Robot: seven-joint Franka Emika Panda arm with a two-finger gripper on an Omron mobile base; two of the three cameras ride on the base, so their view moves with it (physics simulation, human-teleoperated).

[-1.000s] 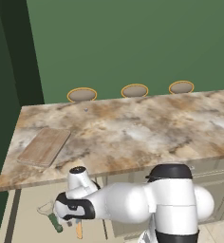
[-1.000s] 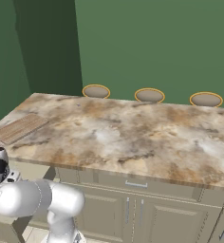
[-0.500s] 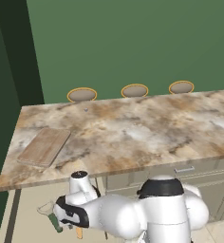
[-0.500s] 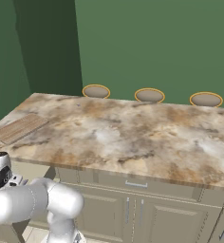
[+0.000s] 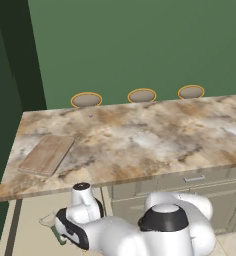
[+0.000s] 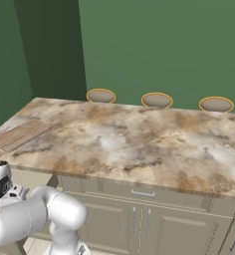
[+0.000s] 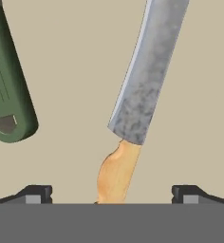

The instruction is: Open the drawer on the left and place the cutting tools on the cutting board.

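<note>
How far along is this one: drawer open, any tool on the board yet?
Done: the drawer is open. In hand: the open gripper straddles the knife handle, ungripped, the green-handled tool beside it. Left: both tools must go onto the cutting board, still bare.

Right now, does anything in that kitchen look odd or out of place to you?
Nothing stands out. The orange-handled knife and dark green tool handle lie apart on the beige drawer floor; the wooden cutting board lies flat.
</note>
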